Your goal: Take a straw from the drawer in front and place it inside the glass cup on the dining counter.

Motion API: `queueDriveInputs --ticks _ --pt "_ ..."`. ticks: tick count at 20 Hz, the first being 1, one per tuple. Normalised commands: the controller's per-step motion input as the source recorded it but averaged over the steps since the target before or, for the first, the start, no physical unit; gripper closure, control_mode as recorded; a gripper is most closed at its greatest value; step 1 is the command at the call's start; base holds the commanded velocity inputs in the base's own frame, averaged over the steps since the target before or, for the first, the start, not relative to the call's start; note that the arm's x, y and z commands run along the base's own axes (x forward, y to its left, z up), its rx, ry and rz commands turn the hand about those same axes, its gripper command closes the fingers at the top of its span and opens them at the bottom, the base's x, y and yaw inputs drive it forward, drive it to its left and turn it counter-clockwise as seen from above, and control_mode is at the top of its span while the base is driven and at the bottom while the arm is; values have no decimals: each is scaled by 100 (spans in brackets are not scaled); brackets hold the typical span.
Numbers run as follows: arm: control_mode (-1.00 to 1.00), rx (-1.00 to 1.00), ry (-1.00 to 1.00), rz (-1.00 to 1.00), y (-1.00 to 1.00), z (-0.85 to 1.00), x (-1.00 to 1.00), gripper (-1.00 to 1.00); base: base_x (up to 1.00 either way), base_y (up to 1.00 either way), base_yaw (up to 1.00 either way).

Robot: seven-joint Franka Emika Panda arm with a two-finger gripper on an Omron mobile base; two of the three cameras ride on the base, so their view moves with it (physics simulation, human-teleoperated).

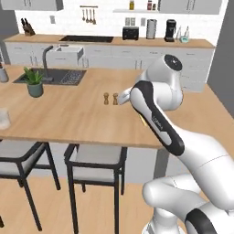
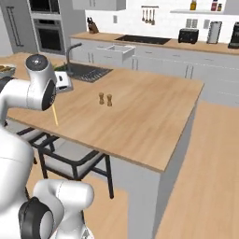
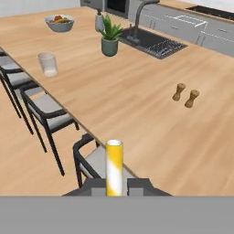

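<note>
My gripper (image 3: 114,187) is shut on the pale yellow straw (image 3: 114,165), which sticks out forward between the two dark fingertips. The straw (image 2: 55,115) hangs just beside the near edge of the dining counter (image 2: 140,112), and a short piece of the straw (image 1: 144,119) peeks out from behind my forearm. The clear glass cup (image 3: 47,63) stands empty near the counter's stool-side edge, well away from the straw, and the glass cup (image 1: 3,118) sits at the far left in the left base view. The drawer (image 1: 68,53) in the back cabinets stands pulled open.
A potted plant (image 3: 109,38) and a fruit bowl (image 3: 60,23) stand beyond the cup, beside the dark sink (image 3: 154,43). Two small wooden shakers (image 3: 185,95) sit mid-counter. Black-framed stools (image 3: 49,118) line the counter's near side.
</note>
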Motion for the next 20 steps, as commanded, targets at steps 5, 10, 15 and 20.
queueDriveInputs --ticks 5,10,15,20 --pt "100 0 0 0 0 0 0 100 -24 100 -42" --pt "100 0 0 0 0 0 0 100 -36 100 -39" --pt "100 0 0 0 0 0 0 100 -33 100 -39" --pt "100 0 0 0 0 0 0 100 -6 100 -36"
